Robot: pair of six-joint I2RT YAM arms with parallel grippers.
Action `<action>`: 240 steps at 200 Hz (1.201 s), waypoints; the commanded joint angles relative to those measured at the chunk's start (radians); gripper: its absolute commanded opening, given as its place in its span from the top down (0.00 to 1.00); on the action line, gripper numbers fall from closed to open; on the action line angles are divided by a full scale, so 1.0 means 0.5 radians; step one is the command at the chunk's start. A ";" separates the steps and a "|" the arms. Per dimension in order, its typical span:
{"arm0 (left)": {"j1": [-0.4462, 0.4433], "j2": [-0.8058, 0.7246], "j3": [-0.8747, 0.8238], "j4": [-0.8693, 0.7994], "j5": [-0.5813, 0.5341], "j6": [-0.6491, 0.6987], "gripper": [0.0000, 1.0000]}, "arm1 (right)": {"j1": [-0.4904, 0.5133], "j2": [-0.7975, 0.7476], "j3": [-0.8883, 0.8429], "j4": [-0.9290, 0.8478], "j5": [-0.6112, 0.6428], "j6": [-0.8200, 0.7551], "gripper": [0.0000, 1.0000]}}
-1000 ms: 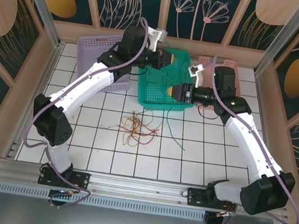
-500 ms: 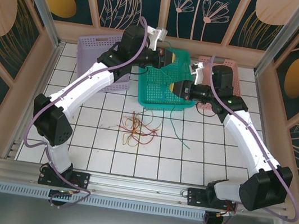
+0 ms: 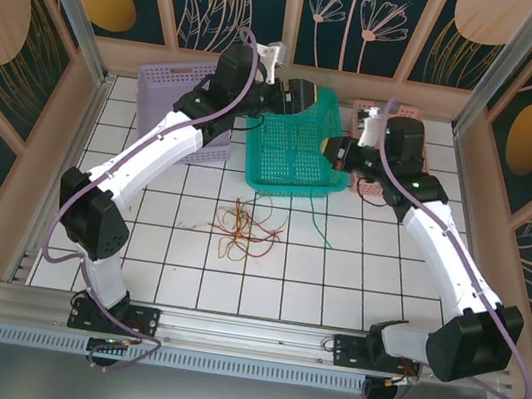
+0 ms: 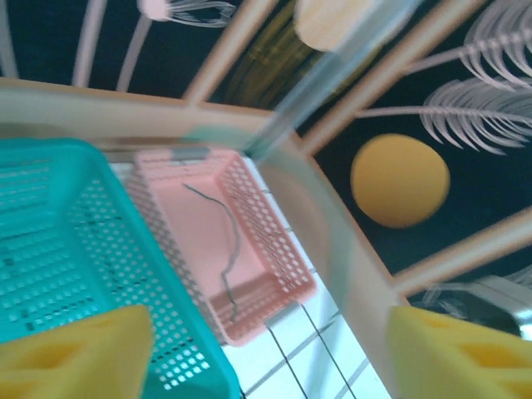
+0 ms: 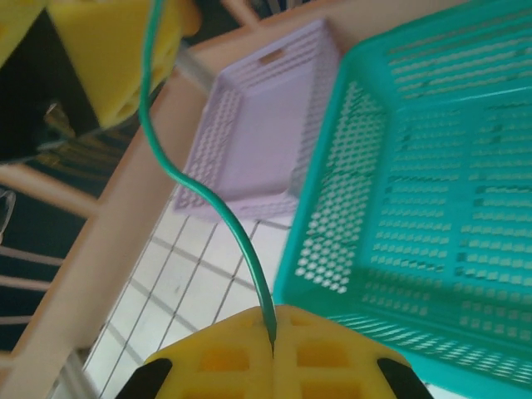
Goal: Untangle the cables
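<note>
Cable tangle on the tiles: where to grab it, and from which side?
Take the cable tangle by one strand at its rim, such as the yellowish loop on the near-left, not the crossed middle. Come straight down from above: the wires lie flat on the table, so a sideways approach would likely only push them.

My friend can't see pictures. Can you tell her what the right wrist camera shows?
The right gripper has its yellow pads shut on a thin green cable that curves up toward the top left. Beside it sits a teal basket, with a lilac basket beyond, on a white tiled table.
</note>
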 commanded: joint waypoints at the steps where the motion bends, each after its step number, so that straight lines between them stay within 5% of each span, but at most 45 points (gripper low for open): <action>1: 0.009 -0.143 0.098 -0.155 -0.563 -0.142 0.16 | -0.123 -0.074 0.017 -0.049 0.243 -0.061 1.00; 27: 0.010 -0.227 0.114 -0.382 -0.852 -0.196 0.15 | -0.291 -0.026 0.085 -0.145 0.414 -0.088 1.00; 67: 0.009 -0.409 -0.234 -0.186 -0.617 -0.345 0.27 | -0.487 0.017 0.076 0.084 0.723 -0.102 1.00; 99: -0.011 -0.456 -0.543 0.108 -0.252 -0.590 0.48 | -0.608 0.095 -0.142 0.774 0.932 -0.184 1.00; 136: -0.079 -0.485 -0.632 0.156 -0.202 -0.607 0.56 | -0.718 0.411 -0.203 1.477 1.248 -0.388 1.00; 240: -0.107 -0.760 -0.919 0.082 -0.354 -0.687 0.67 | -0.715 1.445 0.472 1.563 1.952 -0.722 1.00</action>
